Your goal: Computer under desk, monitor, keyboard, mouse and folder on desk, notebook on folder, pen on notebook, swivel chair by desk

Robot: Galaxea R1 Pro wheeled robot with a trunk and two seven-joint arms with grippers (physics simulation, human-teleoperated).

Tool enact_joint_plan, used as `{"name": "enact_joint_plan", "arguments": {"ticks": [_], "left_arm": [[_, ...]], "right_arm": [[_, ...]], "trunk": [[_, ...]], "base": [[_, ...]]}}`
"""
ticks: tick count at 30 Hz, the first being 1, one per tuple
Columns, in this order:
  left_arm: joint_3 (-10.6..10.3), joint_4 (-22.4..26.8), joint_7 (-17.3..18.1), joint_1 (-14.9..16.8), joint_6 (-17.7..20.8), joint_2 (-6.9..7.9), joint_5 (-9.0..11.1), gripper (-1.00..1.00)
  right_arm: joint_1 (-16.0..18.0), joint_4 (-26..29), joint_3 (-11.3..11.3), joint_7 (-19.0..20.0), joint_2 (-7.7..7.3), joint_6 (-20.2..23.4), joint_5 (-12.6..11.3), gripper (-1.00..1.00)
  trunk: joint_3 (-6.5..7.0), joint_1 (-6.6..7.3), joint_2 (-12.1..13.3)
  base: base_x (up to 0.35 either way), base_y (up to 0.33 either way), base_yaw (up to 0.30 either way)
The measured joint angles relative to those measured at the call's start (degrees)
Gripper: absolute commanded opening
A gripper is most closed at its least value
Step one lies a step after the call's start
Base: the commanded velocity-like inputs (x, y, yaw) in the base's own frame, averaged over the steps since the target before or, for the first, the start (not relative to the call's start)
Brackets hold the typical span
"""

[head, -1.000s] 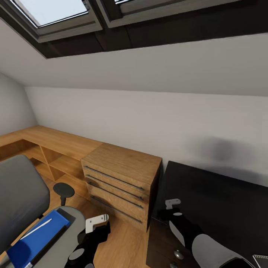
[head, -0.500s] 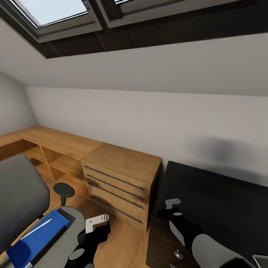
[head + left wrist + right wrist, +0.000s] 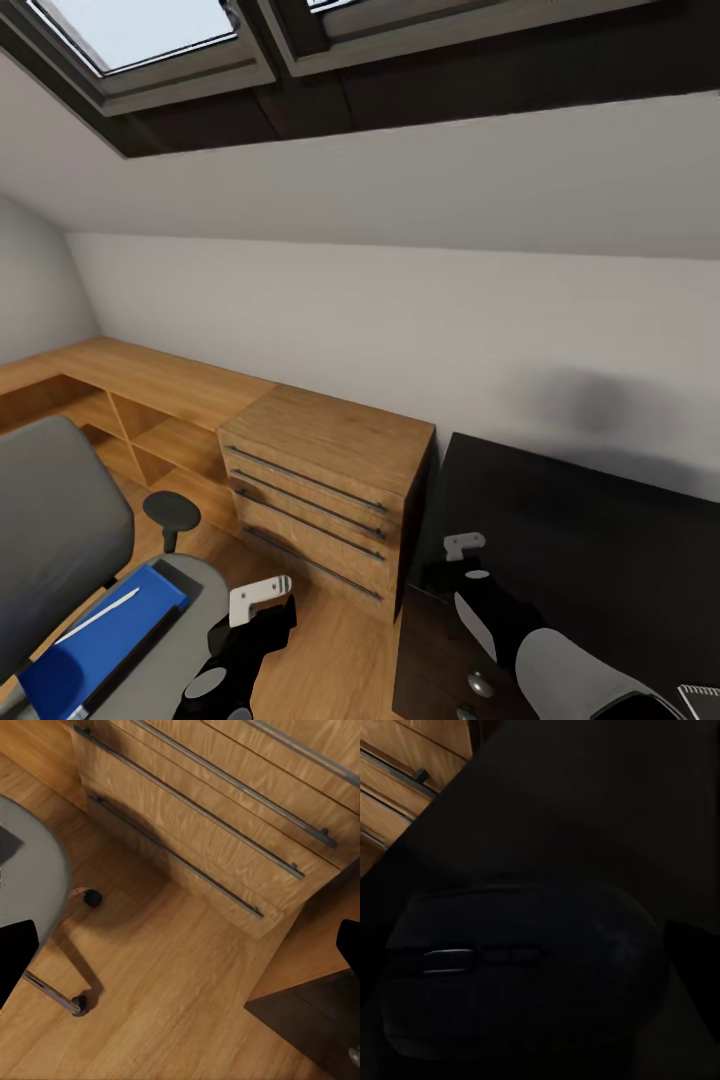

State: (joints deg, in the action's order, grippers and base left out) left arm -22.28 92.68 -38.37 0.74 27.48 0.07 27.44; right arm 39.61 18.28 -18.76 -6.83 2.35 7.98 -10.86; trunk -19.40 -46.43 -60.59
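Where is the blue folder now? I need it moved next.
The blue folder lies on the chair seat at the head view's lower left, beside the left gripper.

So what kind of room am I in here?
Likely an attic bedroom or study: skylights in a sloped pale wall, oak drawers and a grey swivel chair beside a black desk.

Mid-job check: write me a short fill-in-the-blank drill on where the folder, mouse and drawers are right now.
1. The blue folder lies on the seat of the ____.
2. The pale pen rests on top of the ____.
3. The mouse in the right wrist view sits against a surface coloured ____.
4. The oak drawer unit stands between the chair and the ____.

Missing words: swivel chair; folder; black; desk
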Motion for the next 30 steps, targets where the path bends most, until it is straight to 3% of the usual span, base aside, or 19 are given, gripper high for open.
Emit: {"name": "enact_joint_plan", "arguments": {"ticks": [5,8,14,21,22,25,28,29,30], "left_arm": [[0.06,-0.02,0.01,0.0,0.15,0.06,0.0,1.0],[0.11,-0.06,0.01,0.0,0.22,0.09,-0.03,1.0],[0.2,-0.2,0.01,0.0,0.23,0.09,-0.09,1.0],[0.26,-0.21,0.01,0.0,0.24,0.14,-0.1,1.0],[0.3,-0.21,0.02,-0.01,0.18,0.16,-0.09,1.0],[0.31,-0.21,0.02,-0.01,0.16,0.17,-0.09,1.0],[0.31,-0.2,0.02,-0.01,0.05,0.17,-0.09,1.0],[0.32,-0.2,0.03,-0.01,0.05,0.17,-0.09,1.0],[0.31,-0.21,0.02,-0.01,0.06,0.17,-0.09,1.0]], "right_arm": [[0.0,0.88,0.0,-0.24,-0.02,-0.09,0.01,-1.0],[-0.03,6.07,0.04,-0.96,-0.02,0.04,0.08,-1.0],[-0.17,11.6,-0.01,-12.19,0.0,0.19,-0.24,-1.0],[-0.78,19.16,0.14,-15.3,-0.21,2.01,-1.21,-1.0],[-1.43,22.83,0.39,-15.46,-0.49,5.32,-4.21,-1.0],[-2.58,26.88,0.51,-15.56,-0.89,8.1,-6.98,-1.0],[-5.72,34.99,0.7,-15.55,-2.36,11.62,-9.19,-1.0],[-8.03,41.53,1.45,-15.53,-3.43,14.02,-13.81,-1.0],[-8.41,42.5,1.55,-15.54,-3.6,14.38,-14.75,-1.0]], "trunk": [[0.9,1.1,2.01],[1.44,1.76,3.21],[2.52,3.05,5.63],[3.78,4.58,8.43],[3.96,4.81,8.83],[4.5,5.48,10.04],[5.04,6.15,11.24],[5.22,6.38,11.64],[5.4,6.6,12.05]], "base": [[0.0,0.0,0.0],[0.0,0.0,0.0],[-0.208,0.0,0.0],[-0.321,0.0,0.0],[-0.28,0.0,0.0],[-0.169,0.0,0.0],[-0.039,0.0,0.0],[-0.004,0.0,0.0],[-0.002,0.0,0.0]]}}
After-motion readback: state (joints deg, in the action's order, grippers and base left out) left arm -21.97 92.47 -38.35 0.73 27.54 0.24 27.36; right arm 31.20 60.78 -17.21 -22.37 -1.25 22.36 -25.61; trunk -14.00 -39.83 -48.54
